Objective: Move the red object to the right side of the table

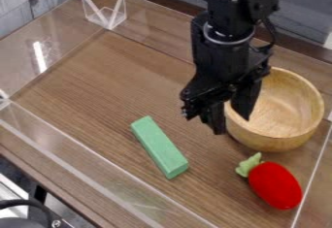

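The red object (274,185), a toy strawberry with a green leafy top, lies free on the table (91,86) just in front of the wooden bowl (279,111), toward the near right corner and close to the clear wall there; leaf end points back toward the bowl, rounded red end toward the viewer; nothing touches it; the green block (158,146) lies well to the left of the bowl and apart from the berry; the gripper (216,121) hangs pointing down over the bowl's left rim, above the table, fingers parted with visible air between them and nothing held, so it reads as released; judged from where the berry lies, it already sits on the right side of the table and the task looks close to finished. Handling, as judgement only: the berry looks light, a small hollow or foam toy, so weight should be no concern; the surface has a fuzzy felt-like look and a rounded form, so it may be slippery and inclined to squirt out sideways or roll if pinched off-centre; stiffness cannot be told from this view; no sign it is fragile. Best hold, if one were needed again: across the widest part of the red body, jaws straddling the middle from above, square to its long axis; avoid the leafy top, which looks thin and uneven and would give poor purchase; the bowl just behind the berry leaves limited room for a finger on that side.
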Available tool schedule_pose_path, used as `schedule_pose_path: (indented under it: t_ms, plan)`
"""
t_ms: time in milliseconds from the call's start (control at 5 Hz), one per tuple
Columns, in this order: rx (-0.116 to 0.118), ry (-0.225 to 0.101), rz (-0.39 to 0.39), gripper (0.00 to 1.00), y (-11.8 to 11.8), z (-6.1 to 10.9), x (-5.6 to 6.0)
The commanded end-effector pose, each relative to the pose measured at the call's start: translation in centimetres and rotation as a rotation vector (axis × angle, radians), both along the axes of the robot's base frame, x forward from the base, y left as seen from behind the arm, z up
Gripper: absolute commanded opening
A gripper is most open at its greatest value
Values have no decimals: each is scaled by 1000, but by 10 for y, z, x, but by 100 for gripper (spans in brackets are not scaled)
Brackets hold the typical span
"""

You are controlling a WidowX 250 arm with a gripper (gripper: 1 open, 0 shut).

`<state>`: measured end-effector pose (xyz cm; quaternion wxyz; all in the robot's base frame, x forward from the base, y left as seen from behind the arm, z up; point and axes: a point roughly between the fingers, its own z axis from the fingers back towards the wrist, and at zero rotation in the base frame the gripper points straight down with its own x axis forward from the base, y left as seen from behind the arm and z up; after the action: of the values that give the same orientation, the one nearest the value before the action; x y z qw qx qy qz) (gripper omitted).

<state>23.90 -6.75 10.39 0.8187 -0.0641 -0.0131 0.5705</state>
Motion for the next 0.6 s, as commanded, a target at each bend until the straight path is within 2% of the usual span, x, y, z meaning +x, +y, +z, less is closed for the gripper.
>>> schedule_pose_path:
  t_ms: [0,200,400]
  plan:
    - [-3,-76,90,100,4,19,12]
    - [0,-78,100,0,-2,13,13]
    - [7,-82,109,100,-8,6,11]
